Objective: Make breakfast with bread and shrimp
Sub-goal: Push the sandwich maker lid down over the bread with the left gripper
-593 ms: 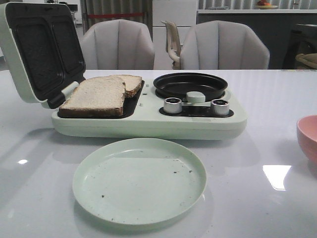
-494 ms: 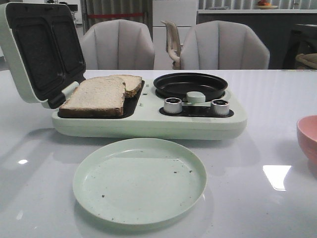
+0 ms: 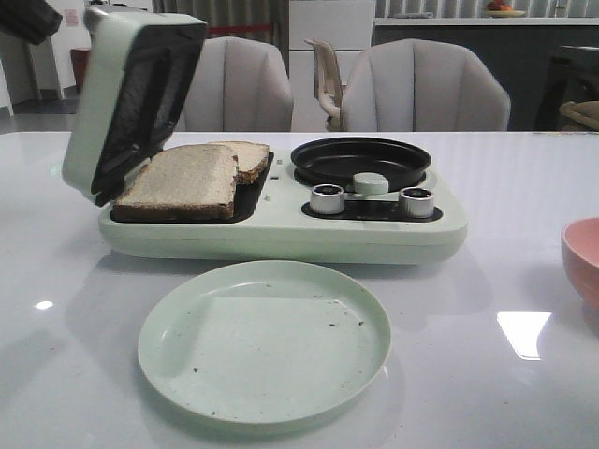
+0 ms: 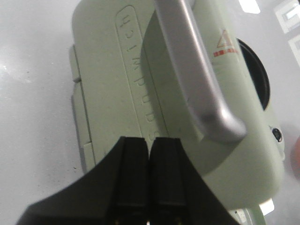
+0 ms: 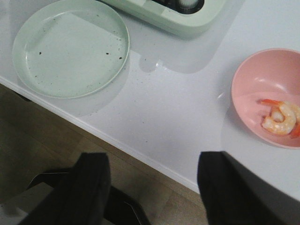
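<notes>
Two slices of bread (image 3: pixel 182 180) lie overlapping on the lower plate of the pale green sandwich maker (image 3: pixel 281 234). Its lid (image 3: pixel 136 103) stands tilted partway over them. My left gripper (image 4: pixel 149 145) is nearly shut with nothing between its fingers and sits against the lid's outer face (image 4: pixel 122 70), beside the silver handle (image 4: pixel 197 75). Part of the left arm (image 3: pixel 28 19) shows dark at the top left of the front view. A shrimp (image 5: pixel 281 118) lies in the pink bowl (image 5: pixel 253 79). My right gripper (image 5: pixel 152 187) hangs open and empty over the table's front edge.
A pale green plate (image 3: pixel 264 341) with dark crumbs sits in front of the sandwich maker. A round black pan (image 3: pixel 360 161) and two silver knobs (image 3: pixel 328 198) occupy the maker's right half. The pink bowl (image 3: pixel 582 257) stands at the right edge. Chairs stand behind the table.
The lid has swung up from lying wide open to a tilt over the bread. The left arm has come into the front view at the top left.
</notes>
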### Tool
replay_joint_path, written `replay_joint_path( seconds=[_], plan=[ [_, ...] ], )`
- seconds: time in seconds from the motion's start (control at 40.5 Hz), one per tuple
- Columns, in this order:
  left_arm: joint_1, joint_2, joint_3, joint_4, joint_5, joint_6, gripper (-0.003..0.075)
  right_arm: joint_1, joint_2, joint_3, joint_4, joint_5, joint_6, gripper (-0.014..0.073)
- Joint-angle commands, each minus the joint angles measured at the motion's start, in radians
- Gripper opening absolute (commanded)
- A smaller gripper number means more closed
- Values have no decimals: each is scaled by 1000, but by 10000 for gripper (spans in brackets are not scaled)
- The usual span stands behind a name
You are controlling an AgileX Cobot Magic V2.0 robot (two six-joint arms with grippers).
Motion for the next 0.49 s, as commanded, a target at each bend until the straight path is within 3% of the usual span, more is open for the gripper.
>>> replay_joint_path(
  seconds=[0.0, 0.198, 0.47],
  plan=[
    [-36, -101, 14, -53, -18, 29, 101, 2, -2, -27, -4, -62, -1, 516],
    [-140, -215, 117, 21, -35, 43, 101, 2, -2, -27, -4, -62, -1, 516],
    [-369, -408, 284, 226, -132, -5, 102, 2, -2, -27, -4, -62, -1, 516]
  ],
)
